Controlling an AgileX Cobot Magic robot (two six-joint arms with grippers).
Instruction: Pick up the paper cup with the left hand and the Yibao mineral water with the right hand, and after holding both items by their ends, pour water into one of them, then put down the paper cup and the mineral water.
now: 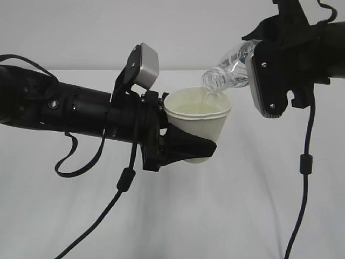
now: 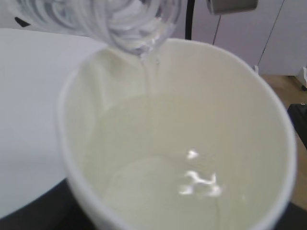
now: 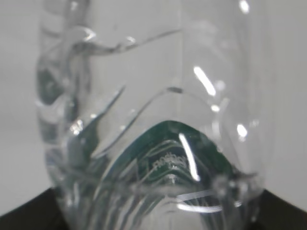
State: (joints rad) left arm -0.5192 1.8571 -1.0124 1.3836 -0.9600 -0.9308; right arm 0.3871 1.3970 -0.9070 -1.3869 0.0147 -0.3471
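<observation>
One white table (image 1: 226, 216) — pale grey wall (image 1: 135, 27) behind

There was one paper cup (image 1: 200, 116), white outside and cream inside. There was one clear plastic bottle (image 1: 229, 70), uncapped. Two black robot arms were in view, one on the left (image 1: 59, 110) and one on the right (image 1: 318, 48), and each carried one gripper: the left gripper (image 1: 188, 145) and the right gripper (image 1: 269, 75), two in all. One grey camera box (image 1: 144, 67) sat on the left arm. Three black cables hung down, two from the left arm (image 1: 121, 189) and one from the right (image 1: 306, 162). One white counter (image 1: 226, 216) lay beneath everything.
</observation>
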